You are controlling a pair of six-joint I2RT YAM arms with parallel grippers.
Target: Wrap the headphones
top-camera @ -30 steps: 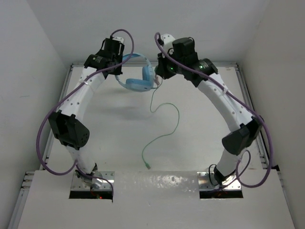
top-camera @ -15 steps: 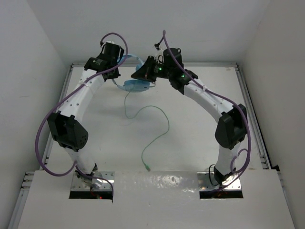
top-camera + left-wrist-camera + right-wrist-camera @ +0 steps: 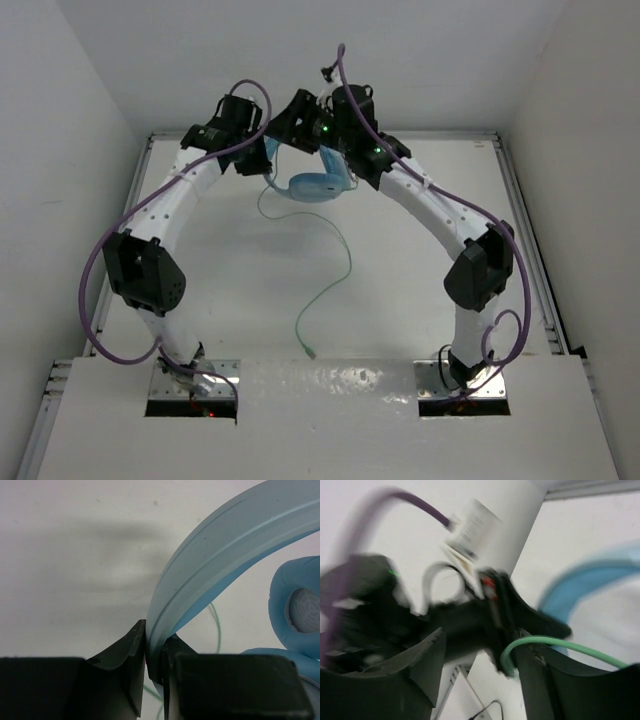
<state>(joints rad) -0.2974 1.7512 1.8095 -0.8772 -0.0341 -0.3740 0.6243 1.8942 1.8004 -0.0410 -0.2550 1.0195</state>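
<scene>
Headphones (image 3: 318,187) are held up at the far end of the table (image 3: 420,300), close to the back wall (image 3: 420,60), with bare tabletop open toward the arm bases. The left gripper (image 3: 152,647) is clamped on the headband (image 3: 215,555). The right gripper (image 3: 480,665), jaws apart, crowds in beside it, with the green cable (image 3: 545,642) curving past one finger and trailing toward the near edge.
</scene>
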